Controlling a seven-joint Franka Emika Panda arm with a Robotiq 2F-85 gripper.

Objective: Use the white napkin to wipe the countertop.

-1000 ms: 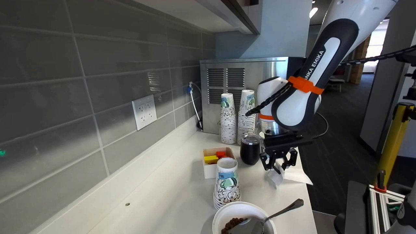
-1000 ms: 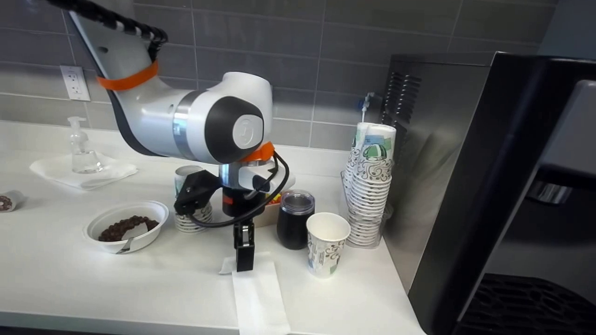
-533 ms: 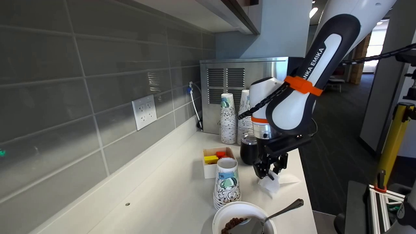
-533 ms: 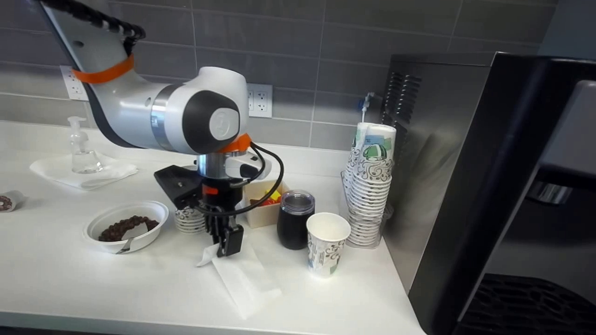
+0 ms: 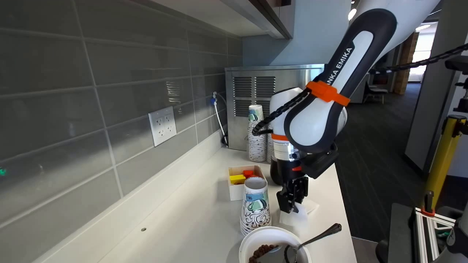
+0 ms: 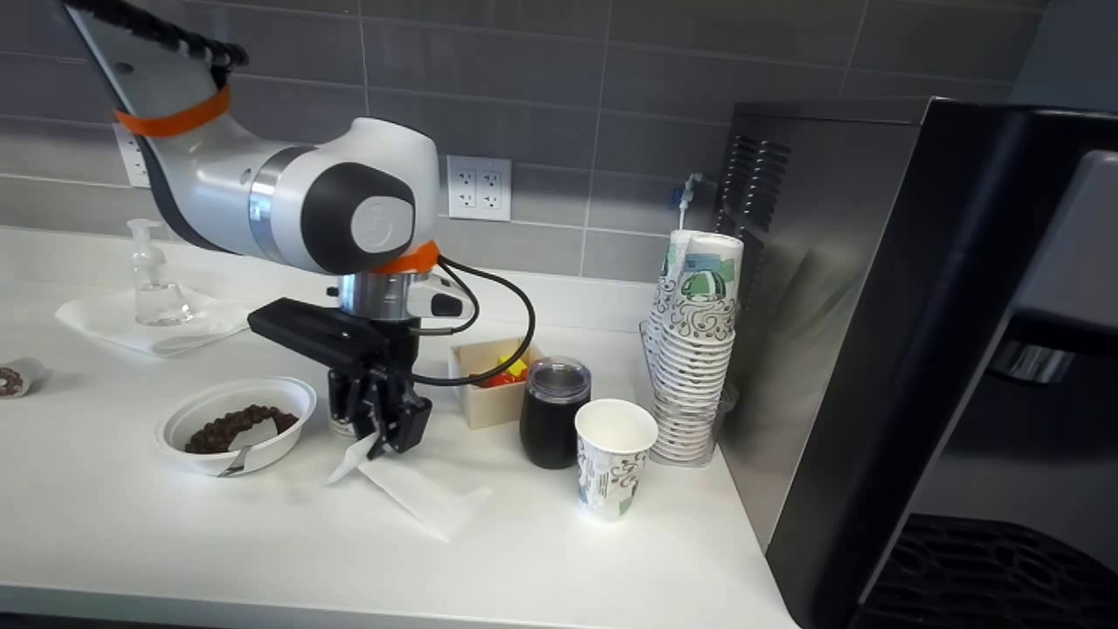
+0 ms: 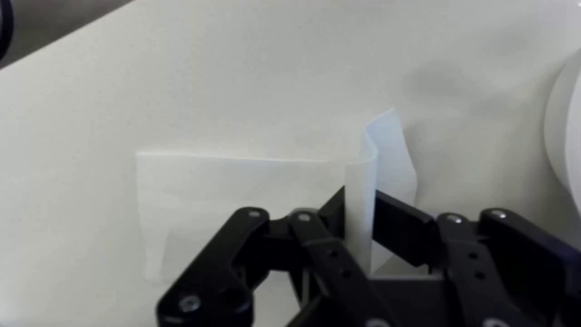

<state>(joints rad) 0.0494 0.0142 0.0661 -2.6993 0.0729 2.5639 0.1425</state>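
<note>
The white napkin lies partly flat on the cream countertop, with one folded end pinched up. My gripper is shut on that fold, low over the countertop. In the other outside picture the gripper and napkin are just right of a short cup stack. In the wrist view the napkin's fold stands between the fingertips. Its long flat part spreads to the left over the countertop, and a short flap sticks out to the right.
A white bowl with brown cereal and a spoon stands close by. A short cup stack, an open box, a black tumbler, a paper cup and tall cup stacks stand around. A soap dispenser is farther off.
My gripper has dragged the napkin along the countertop toward the bowl and turned somewhat. The napkin's trailing part has slid away from the front edge. The grip on it is kept.
</note>
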